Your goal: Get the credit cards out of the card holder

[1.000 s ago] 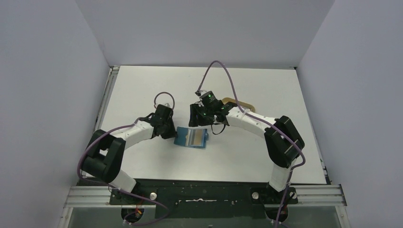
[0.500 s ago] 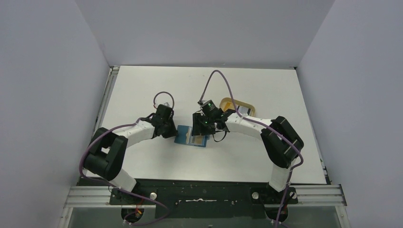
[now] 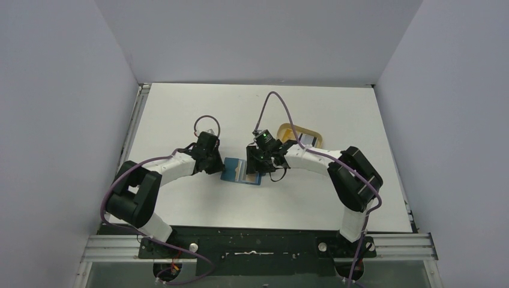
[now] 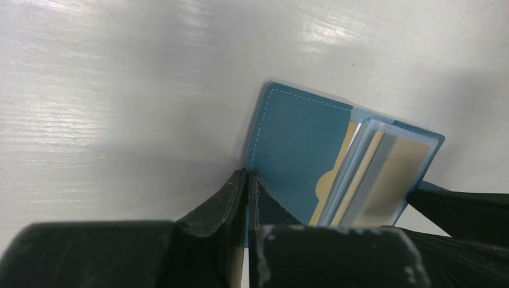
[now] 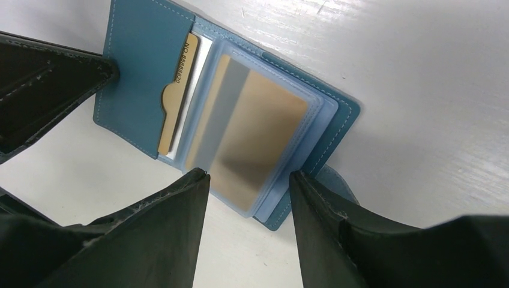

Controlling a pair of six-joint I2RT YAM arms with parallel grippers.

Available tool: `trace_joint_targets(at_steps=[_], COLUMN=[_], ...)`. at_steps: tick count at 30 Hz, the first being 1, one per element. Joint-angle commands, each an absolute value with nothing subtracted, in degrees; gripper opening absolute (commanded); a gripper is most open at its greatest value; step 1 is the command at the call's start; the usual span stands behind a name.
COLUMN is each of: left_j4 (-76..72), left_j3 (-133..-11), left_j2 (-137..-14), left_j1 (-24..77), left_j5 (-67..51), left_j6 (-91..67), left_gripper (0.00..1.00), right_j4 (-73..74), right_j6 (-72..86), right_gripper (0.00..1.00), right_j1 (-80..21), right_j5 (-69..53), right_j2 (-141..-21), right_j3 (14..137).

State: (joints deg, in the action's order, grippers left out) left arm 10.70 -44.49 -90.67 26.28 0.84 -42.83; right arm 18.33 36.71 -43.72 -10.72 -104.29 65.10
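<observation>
While the white desk fills the top view, I see the tan tray just right of centre. The card holder lies open and flat at centre. My left tool is pinched tight on the holder's left flap edge. My right tool stands wide over the clear sleeve. One gold credit card sits in that sleeve, and a second credit card is tucked in the pocket.

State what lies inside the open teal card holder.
Inside the card holder, a gold card with a grey band shows through a clear sleeve. A second gold card sits in the teal pocket, mostly covered by it.
</observation>
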Motion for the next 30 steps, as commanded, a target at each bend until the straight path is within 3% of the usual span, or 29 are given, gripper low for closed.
trace_joint_targets(at_steps=[1,21,30], left_j4=[11.0,10.3,10.2], left_j3=[-44.2,-44.0,-43.9], left_j2=[-91.5,-91.8,-91.0], left_j1=[26.5,26.5,26.4], left_j5=[2.2,1.0,0.2], left_j6=[-42.4,-42.3,-42.3], left_gripper=[0.00,0.00,0.00], right_j4=[16.2,19.8,11.1], right_j6=[36.6,34.2,34.6], right_gripper=[0.52,0.52,0.52], right_j1=[-44.8,-48.9,-49.2], right_j5=[-9.4,-6.1,-14.0], right_j2=[-105.0,-105.9,-105.7], right_j3=[66.3,72.3,71.8])
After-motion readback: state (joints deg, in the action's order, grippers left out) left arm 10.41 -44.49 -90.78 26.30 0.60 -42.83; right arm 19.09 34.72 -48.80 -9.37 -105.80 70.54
